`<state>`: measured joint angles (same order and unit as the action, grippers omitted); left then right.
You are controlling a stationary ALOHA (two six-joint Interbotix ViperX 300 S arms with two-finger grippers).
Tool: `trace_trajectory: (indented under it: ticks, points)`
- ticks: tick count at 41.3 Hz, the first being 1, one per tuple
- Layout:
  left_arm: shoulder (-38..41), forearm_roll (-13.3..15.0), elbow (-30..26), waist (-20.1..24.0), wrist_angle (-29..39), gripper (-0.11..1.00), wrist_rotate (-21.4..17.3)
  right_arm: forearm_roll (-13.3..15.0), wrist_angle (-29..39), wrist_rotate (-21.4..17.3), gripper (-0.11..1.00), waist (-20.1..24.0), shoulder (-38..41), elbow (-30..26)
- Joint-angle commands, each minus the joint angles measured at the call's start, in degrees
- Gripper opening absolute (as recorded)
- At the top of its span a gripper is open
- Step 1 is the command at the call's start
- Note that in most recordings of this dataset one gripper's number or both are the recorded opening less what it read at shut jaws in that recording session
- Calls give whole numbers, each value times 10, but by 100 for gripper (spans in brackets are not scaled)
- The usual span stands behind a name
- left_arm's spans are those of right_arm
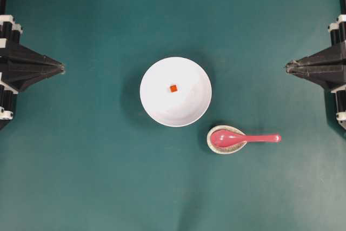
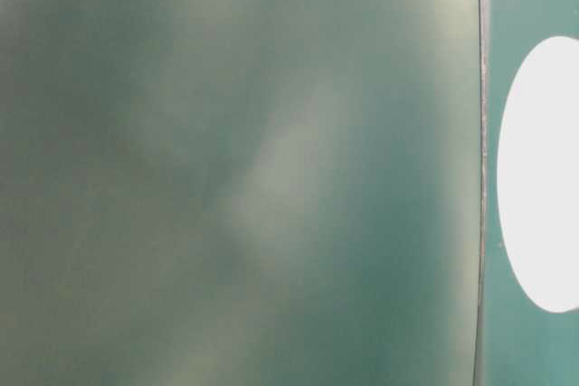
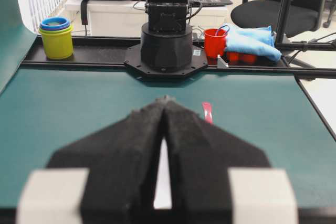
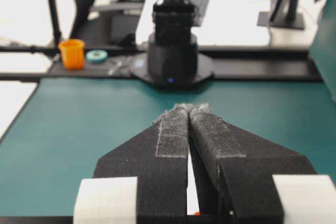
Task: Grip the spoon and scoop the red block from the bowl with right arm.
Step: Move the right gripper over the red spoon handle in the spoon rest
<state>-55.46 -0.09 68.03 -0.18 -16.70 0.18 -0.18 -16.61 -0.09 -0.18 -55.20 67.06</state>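
Nothing done yet; my right pincer [image 1: 287, 67] sits pressed closed, empty; spoon [image 1: 244, 138] untouched in its speckled dish [image 1: 212, 145]; red block [image 1: 173, 88] waits in bowl [image 1: 157, 77].

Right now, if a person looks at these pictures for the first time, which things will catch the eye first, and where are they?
The white bowl stands out at the middle of the green table, with the tiny red block inside it near its centre. Just to the lower right of it, the pink spoon lies with its scoop in a small speckled dish, handle pointing right. The left tool and right tool wait shut at the two sides.
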Motion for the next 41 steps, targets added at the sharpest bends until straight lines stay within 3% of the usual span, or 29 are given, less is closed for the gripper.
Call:
trace_trajectory:
  ticks: [1,5,17,28,32,41]
  points:
    - [8,0,-18,-8,33,0,12,-7,-2,-23,0,4,9,-9]
    - [8,-1,-26,-8,83,0,13,-13,-4,-25,0,4,21,-8]
    - [9,-1,-26,-8,102,0,13,-13,-21,-25,0,3,25,-12]
    - [9,-1,-29,-9,113,0,13,-14,5,-27,1,4,25,-15]
    - [9,-1,-31,-9,115,0,13,-14,16,-26,9,4,25,-14]
    - [9,-1,-32,-9,116,0,11,-16,39,-28,38,4,28,-13]
